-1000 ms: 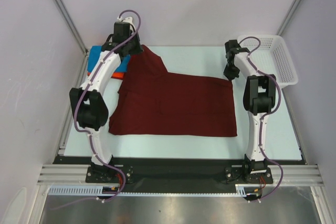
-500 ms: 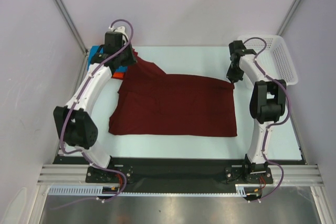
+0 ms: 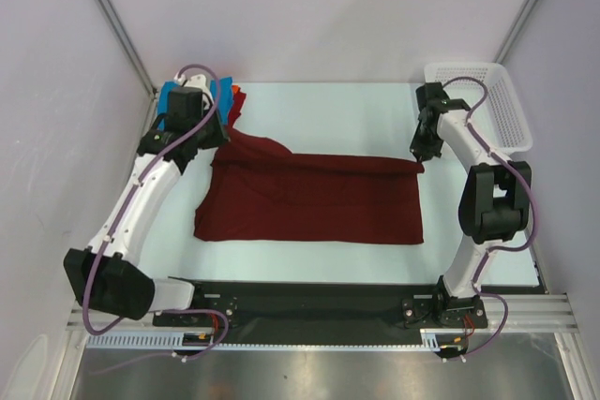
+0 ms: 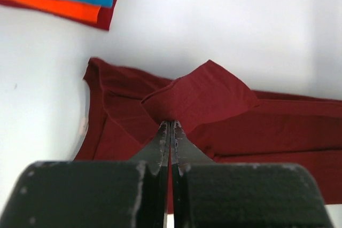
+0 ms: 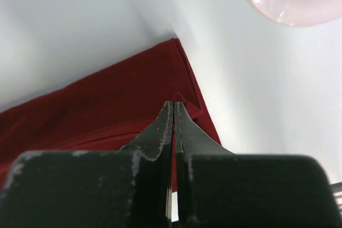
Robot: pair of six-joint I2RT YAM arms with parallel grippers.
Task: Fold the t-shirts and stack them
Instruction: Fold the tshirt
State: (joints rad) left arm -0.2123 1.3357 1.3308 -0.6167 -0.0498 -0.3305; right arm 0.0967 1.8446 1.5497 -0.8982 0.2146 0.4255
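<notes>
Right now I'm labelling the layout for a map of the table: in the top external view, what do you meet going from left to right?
blue t-shirt → left gripper → maroon t-shirt → right gripper → white mesh basket

You had one t-shirt (image 3: 309,201) lying across the middle of the table (image 3: 337,110). Behind it, in the far left corner, the other t-shirts (image 3: 168,100) lay one on another. In the far right corner stood the basket (image 3: 502,110).
</notes>
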